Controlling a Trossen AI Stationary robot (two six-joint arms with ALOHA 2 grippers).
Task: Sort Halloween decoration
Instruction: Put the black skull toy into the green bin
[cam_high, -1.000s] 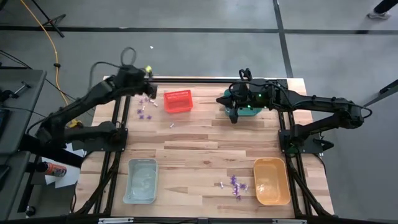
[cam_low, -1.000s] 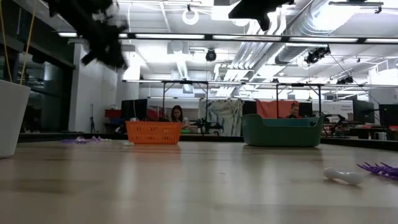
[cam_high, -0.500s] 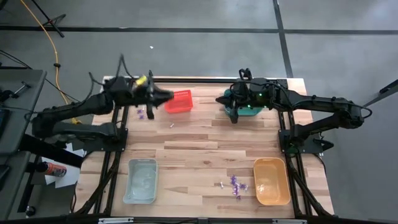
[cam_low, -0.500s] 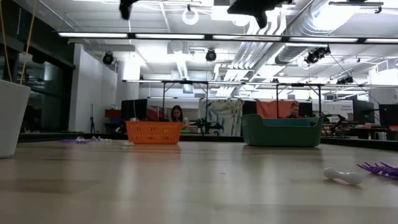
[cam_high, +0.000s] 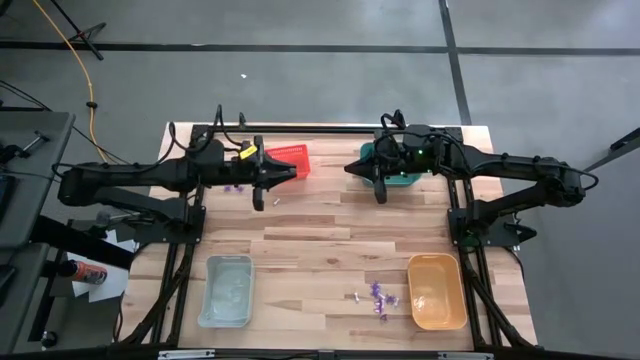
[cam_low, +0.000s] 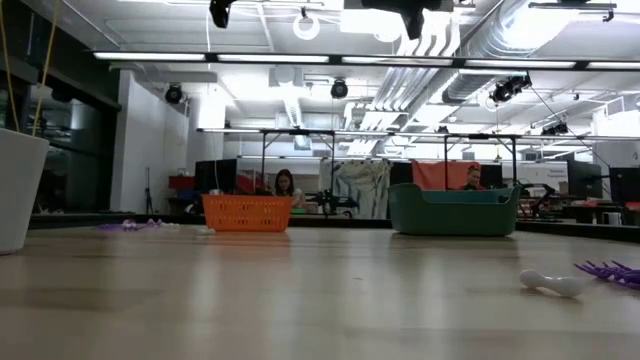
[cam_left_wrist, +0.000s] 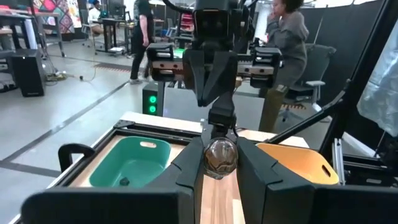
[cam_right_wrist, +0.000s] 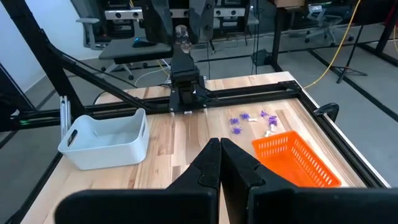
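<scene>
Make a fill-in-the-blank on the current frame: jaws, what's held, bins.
1. The left arm's jaws are shut on a small round ___ trinket.
2. The right arm's jaws are ___ and hold nothing.
3. The bin nearest the purple trinkets at the table's front is coloured ___.

Missing words: dark; shut; orange.

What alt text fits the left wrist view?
The left gripper pinches a small dark, shiny round trinket between its two dark fingers, pointing across the wooden table at the right arm. Beyond lie a green bin holding one small dark item and an orange bin; people stand in the room behind.
</scene>
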